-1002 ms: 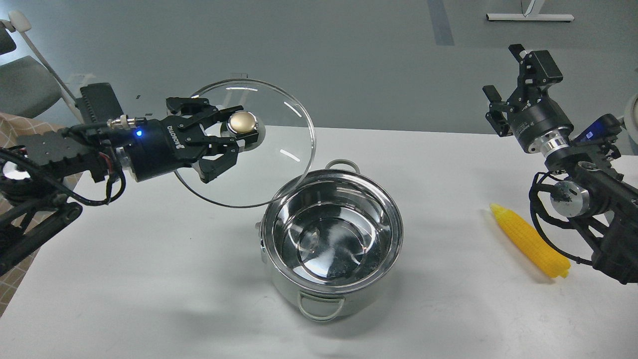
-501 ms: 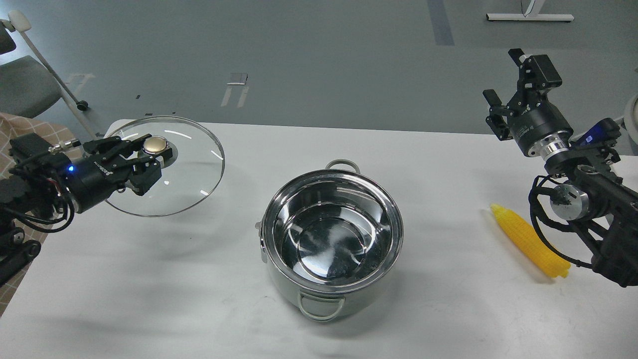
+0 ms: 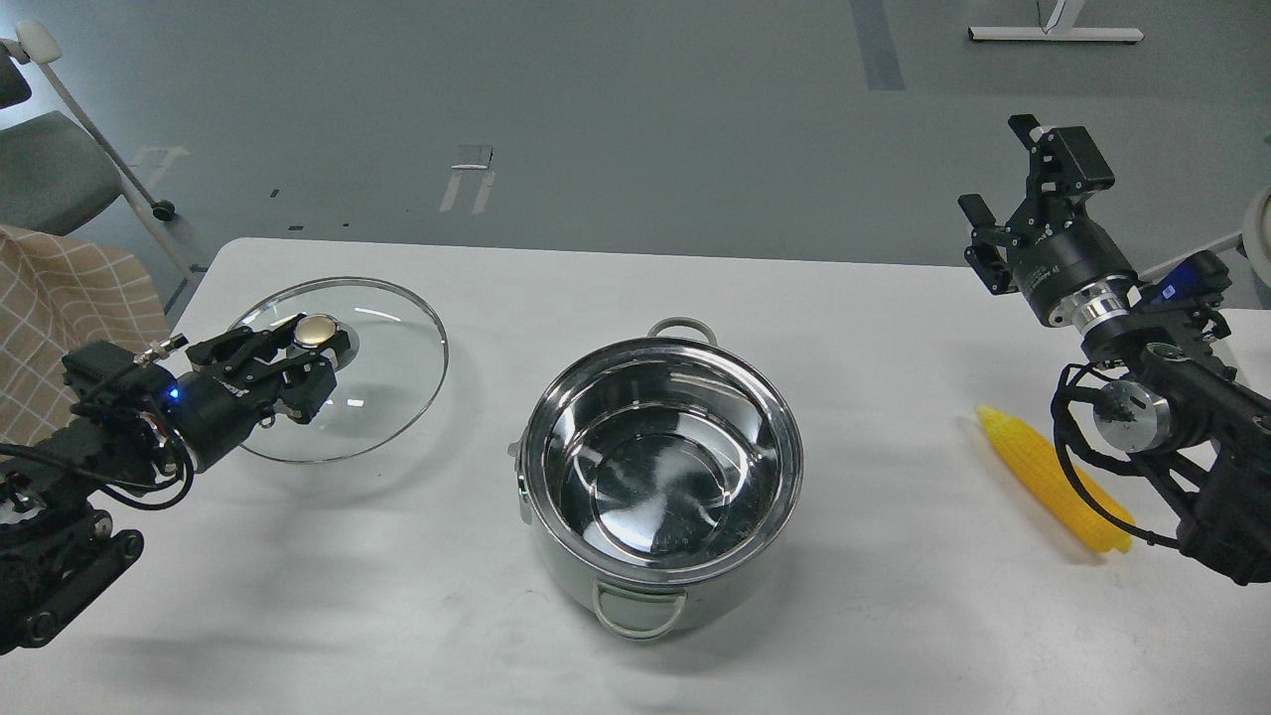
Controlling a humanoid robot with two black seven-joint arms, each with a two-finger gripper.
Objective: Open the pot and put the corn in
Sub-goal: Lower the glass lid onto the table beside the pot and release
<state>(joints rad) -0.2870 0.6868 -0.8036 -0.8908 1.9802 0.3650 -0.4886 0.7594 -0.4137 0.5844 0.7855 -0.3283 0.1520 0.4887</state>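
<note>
The pot [image 3: 660, 487] stands open and empty at the table's middle, shiny inside, with loop handles front and back. The glass lid [image 3: 397, 348] with a gold knob [image 3: 319, 329] lies flat and low over the table's left part; I cannot tell whether it touches the table. My left gripper [image 3: 303, 353] is shut on the knob. The yellow corn [image 3: 1053, 482] lies on the table at the right, pointed end toward the pot. My right gripper [image 3: 998, 174] is open and empty, raised well above and behind the corn.
A grey chair [image 3: 50, 169] and a checkered cloth [image 3: 60, 298] are off the table's left edge. The white table [image 3: 854, 328] ends at the back along a line behind the lid and pot. My right arm's joints [image 3: 1132, 407] hang close beside the corn.
My left gripper has carried the lid from beside the pot's rim leftward and down to the table's left part, levelling it. The right gripper has barely shifted.
</note>
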